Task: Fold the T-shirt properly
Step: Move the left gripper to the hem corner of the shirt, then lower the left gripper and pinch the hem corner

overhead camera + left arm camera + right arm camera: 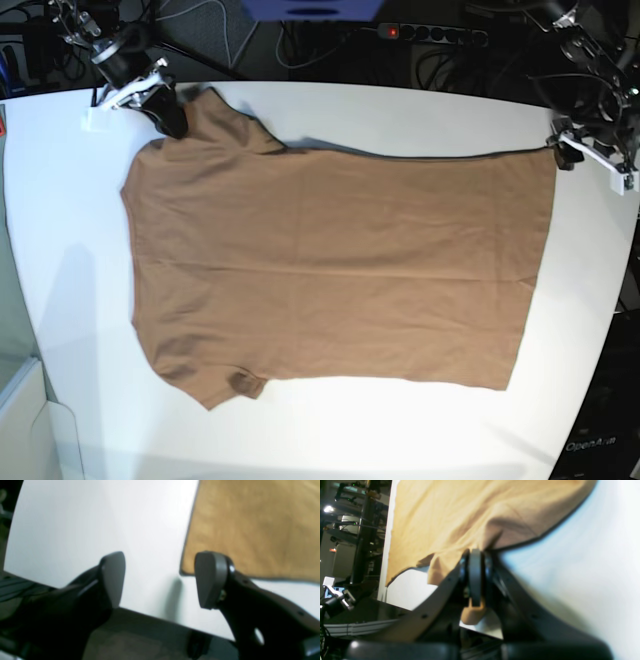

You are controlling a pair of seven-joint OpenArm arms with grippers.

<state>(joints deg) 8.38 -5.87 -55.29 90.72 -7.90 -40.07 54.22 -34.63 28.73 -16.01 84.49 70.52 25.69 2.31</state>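
Observation:
The tan T-shirt [340, 265] lies spread flat on the white table [400, 430], sleeves at the left and hem at the right. A small darker spot [243, 383] shows by the near sleeve. At the far left corner my right gripper [168, 108] is shut on the far sleeve; in the right wrist view the T-shirt [470, 517] is pinched between the pads of the right gripper [475, 580] and a bit of cloth pokes out below. My left gripper [161, 580] stands open just off the hem's far corner of the T-shirt [255, 530], with nothing between its fingers [210, 580].
The table's back edge [155, 617] runs right under the left gripper. Cables and a power strip [435, 33] lie behind the table. A pale bin [30, 420] stands at the near left corner.

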